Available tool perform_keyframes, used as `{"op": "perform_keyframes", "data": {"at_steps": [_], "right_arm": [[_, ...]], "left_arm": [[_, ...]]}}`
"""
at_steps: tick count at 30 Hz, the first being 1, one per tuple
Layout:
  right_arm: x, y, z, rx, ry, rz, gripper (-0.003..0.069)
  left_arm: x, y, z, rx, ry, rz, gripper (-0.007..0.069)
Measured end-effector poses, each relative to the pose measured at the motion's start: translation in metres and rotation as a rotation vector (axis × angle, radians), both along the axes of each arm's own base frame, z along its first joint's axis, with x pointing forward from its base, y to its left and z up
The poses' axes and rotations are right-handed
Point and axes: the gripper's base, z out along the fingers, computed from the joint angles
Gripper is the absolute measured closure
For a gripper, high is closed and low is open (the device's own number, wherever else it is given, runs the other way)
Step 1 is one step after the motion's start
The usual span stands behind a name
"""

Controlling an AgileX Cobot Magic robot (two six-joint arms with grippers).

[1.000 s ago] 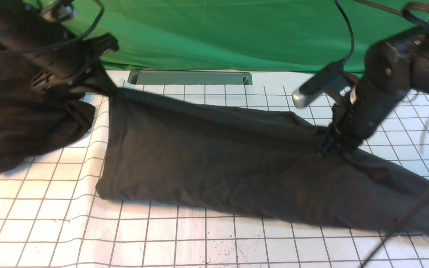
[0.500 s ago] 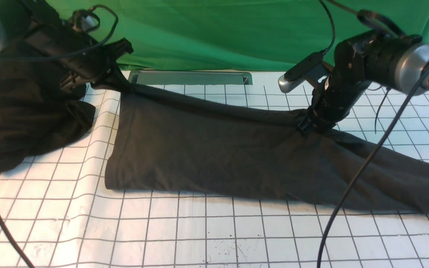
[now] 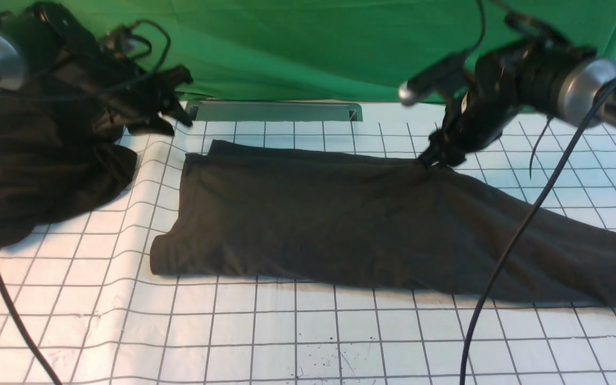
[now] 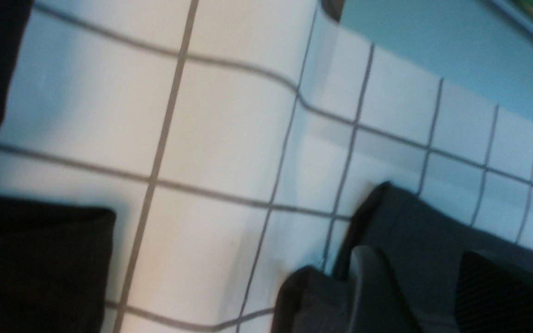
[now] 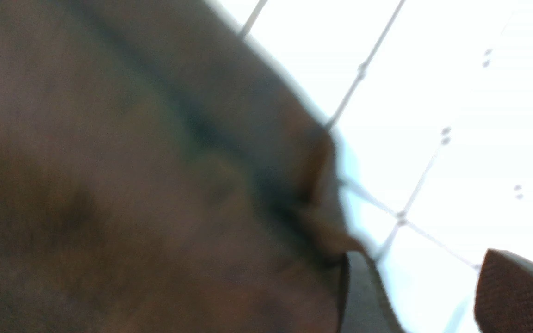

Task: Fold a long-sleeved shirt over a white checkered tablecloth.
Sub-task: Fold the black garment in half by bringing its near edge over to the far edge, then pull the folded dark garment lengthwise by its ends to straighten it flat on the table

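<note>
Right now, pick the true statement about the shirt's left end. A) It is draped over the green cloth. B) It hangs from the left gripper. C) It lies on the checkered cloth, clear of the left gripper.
C: the long-sleeved shirt lies flat on the white checkered tablecloth, with the left gripper apart from it.

Long-sleeved shirt (image 3: 372, 230) (right end) beyond view's edge
</note>
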Motion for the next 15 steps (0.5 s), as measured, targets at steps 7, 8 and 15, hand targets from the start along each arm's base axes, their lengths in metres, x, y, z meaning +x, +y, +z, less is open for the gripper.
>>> {"op": "perform_keyframes", "data": {"at_steps": [7,8,15], "right_arm": [[-0.007,-0.011,0.066,-0.064,0.081,-0.033,0.0379],[-0.007,-0.013,0.067,-0.069,0.084,-0.032,0.0398],[-0.032,-0.093,0.081,-0.017,0.213,-0.225,0.0653]], "left_arm": [[-0.005,0.005,0.08,0.003,-0.093,-0.07,0.0168],[-0.005,0.005,0.082,0.004,-0.097,-0.072,0.0167],[-0.014,0.004,0.093,0.034,-0.042,-0.125,0.0249]]}}
